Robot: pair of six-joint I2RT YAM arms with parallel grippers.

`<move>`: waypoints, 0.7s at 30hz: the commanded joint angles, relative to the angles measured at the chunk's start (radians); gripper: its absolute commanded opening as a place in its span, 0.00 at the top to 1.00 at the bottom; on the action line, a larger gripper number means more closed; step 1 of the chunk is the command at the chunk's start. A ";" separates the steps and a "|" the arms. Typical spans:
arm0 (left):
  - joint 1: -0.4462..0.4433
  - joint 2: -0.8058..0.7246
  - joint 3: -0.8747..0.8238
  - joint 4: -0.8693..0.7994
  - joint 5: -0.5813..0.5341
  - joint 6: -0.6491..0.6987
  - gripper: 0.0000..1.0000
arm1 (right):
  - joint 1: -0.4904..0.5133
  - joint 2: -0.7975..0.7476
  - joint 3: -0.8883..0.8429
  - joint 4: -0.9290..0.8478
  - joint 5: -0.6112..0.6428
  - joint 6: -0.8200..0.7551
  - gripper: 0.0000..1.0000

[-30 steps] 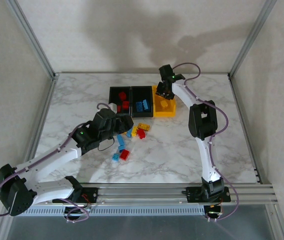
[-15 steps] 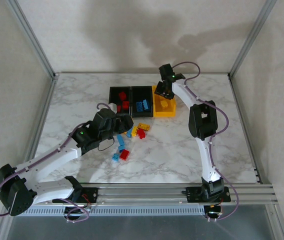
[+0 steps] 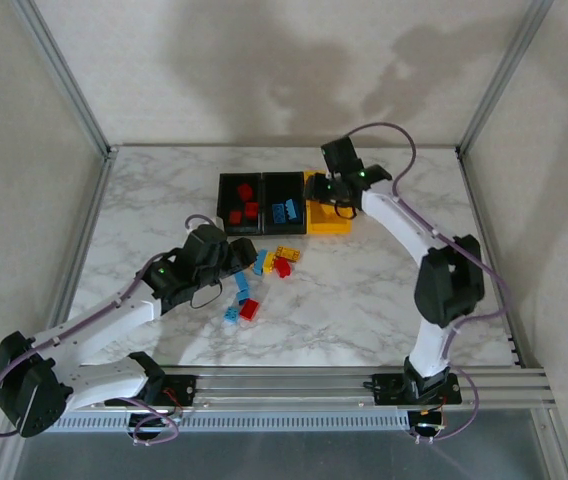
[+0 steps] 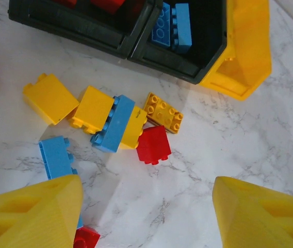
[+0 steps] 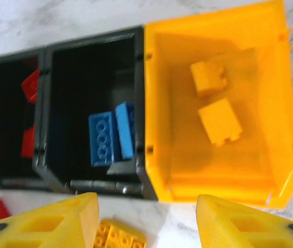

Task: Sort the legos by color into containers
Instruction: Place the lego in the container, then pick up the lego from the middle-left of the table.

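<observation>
Right arm (image 3: 434, 285) elbow swung outward; right gripper (image 5: 146, 222) above yellow bin (image 5: 218, 188).
Both grippers' fingers (image 5: 43, 222) wide, empty. Two yellow legos (image 5: 220, 121) lie in yellow bin; left gripper (image 4: 146, 209) over loose legos (image 4: 114, 124) on tabletop (image 4: 229, 150).

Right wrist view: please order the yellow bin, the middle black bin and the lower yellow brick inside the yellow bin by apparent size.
Largest: yellow bin.
Next: middle black bin, which looks only somewhat narrower.
Smallest by far: lower yellow brick.
</observation>
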 commanded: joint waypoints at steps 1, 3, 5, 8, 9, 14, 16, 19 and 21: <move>0.005 0.020 -0.012 -0.025 -0.027 -0.023 0.34 | 0.015 -0.124 -0.176 0.114 -0.095 -0.045 0.48; 0.004 0.032 -0.013 -0.034 -0.041 -0.027 0.35 | 0.029 -0.196 -0.274 0.143 -0.111 -0.046 0.48; 0.007 0.049 -0.003 -0.069 -0.078 -0.033 0.35 | 0.046 -0.259 -0.355 0.162 -0.120 -0.048 0.48; 0.024 0.086 0.021 -0.141 -0.167 -0.045 0.35 | 0.073 -0.346 -0.456 0.177 -0.130 -0.043 0.48; 0.040 0.092 0.018 -0.146 -0.189 -0.049 0.34 | 0.082 -0.373 -0.483 0.180 -0.135 -0.037 0.48; 0.158 0.133 -0.021 -0.087 -0.182 -0.070 0.32 | 0.149 -0.513 -0.601 0.248 -0.193 -0.022 0.41; 0.181 0.166 -0.010 -0.079 -0.199 -0.071 0.29 | 0.187 -0.562 -0.653 0.305 -0.223 -0.028 0.37; 0.204 0.221 0.009 -0.063 -0.226 -0.069 0.27 | 0.246 -0.601 -0.706 0.357 -0.238 -0.028 0.36; 0.216 0.267 0.025 -0.048 -0.225 -0.065 0.27 | 0.267 -0.601 -0.716 0.359 -0.231 -0.020 0.36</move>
